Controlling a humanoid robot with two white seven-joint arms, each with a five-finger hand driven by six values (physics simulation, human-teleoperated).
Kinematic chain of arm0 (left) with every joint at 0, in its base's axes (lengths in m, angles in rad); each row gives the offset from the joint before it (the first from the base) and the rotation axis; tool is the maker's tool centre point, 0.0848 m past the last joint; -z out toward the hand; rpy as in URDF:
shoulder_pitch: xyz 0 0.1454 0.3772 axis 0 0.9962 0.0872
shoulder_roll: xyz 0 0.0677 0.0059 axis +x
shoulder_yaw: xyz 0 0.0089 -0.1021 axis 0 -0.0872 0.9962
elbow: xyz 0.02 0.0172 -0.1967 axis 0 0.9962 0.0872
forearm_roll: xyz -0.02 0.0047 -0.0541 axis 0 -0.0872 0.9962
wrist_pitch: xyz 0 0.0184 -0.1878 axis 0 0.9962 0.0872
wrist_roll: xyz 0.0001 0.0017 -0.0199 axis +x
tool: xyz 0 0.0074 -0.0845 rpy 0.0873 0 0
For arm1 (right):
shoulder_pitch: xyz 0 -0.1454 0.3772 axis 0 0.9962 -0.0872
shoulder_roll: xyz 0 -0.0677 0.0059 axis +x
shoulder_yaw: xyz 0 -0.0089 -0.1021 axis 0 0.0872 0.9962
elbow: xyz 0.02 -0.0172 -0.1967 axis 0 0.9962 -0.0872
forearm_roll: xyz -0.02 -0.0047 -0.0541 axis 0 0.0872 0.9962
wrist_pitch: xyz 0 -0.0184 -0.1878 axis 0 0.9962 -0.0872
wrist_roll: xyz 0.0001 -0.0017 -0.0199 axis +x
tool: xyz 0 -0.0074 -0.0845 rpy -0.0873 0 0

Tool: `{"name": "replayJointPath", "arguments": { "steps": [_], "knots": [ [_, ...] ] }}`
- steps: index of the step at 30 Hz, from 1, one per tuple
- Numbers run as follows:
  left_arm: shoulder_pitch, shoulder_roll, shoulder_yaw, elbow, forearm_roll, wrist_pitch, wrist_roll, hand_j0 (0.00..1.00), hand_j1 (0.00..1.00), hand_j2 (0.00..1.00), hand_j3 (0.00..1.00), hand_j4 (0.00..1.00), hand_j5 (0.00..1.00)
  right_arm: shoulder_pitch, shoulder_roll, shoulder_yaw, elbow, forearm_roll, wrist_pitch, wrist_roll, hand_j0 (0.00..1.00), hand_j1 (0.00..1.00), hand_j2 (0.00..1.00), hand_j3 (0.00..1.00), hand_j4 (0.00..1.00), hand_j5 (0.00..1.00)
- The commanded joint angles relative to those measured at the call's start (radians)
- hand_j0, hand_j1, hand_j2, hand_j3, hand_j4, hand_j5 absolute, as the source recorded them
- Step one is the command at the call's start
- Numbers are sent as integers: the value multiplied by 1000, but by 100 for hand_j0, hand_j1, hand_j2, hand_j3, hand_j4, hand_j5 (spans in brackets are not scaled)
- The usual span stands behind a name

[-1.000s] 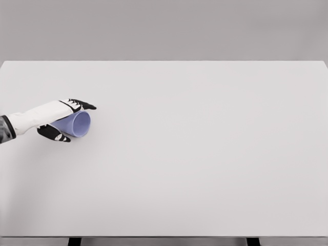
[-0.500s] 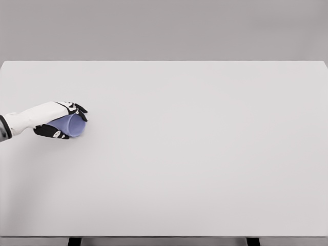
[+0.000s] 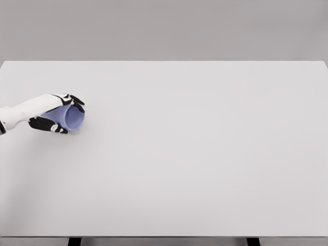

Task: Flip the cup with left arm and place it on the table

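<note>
Lilac cup lies tilted in the left hand, fingers clamped around it, near the table's left edge; rotating the wrist slowly should right it before lowering.

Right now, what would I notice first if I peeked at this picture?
First, the small lilac-blue plastic cup near the left edge of the wide white table. It lies tilted with its open mouth facing right. The robot's white-and-black left hand is wrapped around it, fingers above and thumb below.
</note>
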Motion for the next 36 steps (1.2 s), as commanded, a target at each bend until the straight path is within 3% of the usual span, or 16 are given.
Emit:
{"name": "replayJointPath", "arguments": {
  "steps": [1,12,22,36],
  "knots": [
    [0,8,1,-2,48,2,0,65,65,65,65,65,65,0,0,0,0,-1,0,0,100,100,100,100,100,100],
    [-5,-11,-3,-2,217,2,2,65,65,65,65,65,65,0,0,0,0,-1,0,0,100,100,100,100,100,100],
    [2,-77,-3,-51,288,2,2,65,65,65,65,65,65,0,0,0,0,-1,0,0,100,100,100,100,100,100],
    [3,-264,-4,-111,317,2,2,65,65,65,65,65,65,2,0,0,0,-1,0,0,100,100,100,100,100,100]
  ]
}}
